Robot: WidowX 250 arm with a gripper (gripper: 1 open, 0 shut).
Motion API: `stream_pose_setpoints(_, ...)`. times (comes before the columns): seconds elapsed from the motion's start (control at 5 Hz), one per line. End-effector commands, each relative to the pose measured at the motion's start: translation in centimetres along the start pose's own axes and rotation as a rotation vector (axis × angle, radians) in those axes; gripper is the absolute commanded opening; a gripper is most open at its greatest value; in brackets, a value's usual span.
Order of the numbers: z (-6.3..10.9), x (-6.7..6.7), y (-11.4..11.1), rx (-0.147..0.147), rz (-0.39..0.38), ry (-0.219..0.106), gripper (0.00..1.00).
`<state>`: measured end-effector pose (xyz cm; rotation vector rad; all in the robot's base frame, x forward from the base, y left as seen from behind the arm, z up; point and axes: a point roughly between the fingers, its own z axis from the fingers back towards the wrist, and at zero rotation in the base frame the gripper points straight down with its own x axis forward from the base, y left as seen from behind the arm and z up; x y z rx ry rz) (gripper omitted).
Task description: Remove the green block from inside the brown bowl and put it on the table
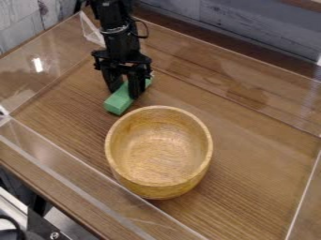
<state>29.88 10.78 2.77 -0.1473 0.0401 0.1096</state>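
Straddling the green block [119, 101], gripper [124, 86] closed or open: impossible to tell.

The gripper [123, 71] is covering the far part of the block [119, 101], and its dark fingers are blending together too much to show whether they are touching the block's sides. The picture's top edge is cutting off the arm [111, 11] above the gripper. The bowl's [158, 152] near wall is hiding the table [257, 117] beneath it. At the lower left, the edge is cropping some dark cables [18, 223], too small to tell apart.
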Motion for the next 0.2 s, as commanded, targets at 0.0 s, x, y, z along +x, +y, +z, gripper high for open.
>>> stream_pose_setpoints(0.0, 3.45, 1.01, 0.23, 0.018, -0.003, -0.089, 0.0)
